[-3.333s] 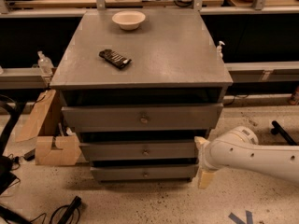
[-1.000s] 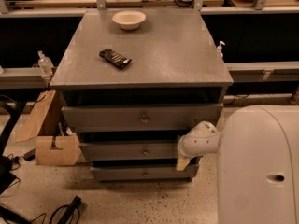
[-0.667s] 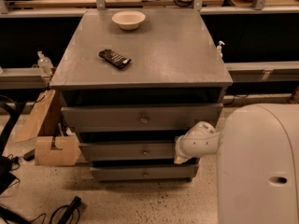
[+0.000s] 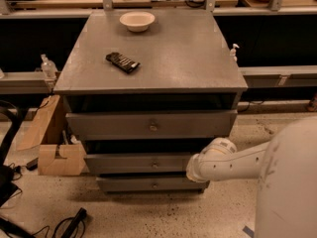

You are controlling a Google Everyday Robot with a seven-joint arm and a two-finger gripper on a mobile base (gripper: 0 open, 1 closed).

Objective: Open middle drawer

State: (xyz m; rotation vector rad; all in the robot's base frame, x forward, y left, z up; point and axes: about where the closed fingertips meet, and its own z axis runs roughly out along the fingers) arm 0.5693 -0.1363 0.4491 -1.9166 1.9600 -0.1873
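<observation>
While white arm (image 4: 237, 161) reaches in from right, gripper (image 4: 193, 169) sits low at right end of middle drawer (image 4: 129, 163), well right of knob (image 4: 155, 164). Contact with drawer front: cannot tell. Gripper spread or pressed together: cannot tell. Middle drawer sits between taller top drawer (image 4: 109, 125) and narrow bottom drawer (image 4: 126, 184). On cabinet top (image 4: 198, 58): white bowl (image 4: 137, 20) at back, dark flat object (image 4: 122, 62) nearer front-left. Cardboard box (image 4: 54, 158) on floor, left of cabinet.
</observation>
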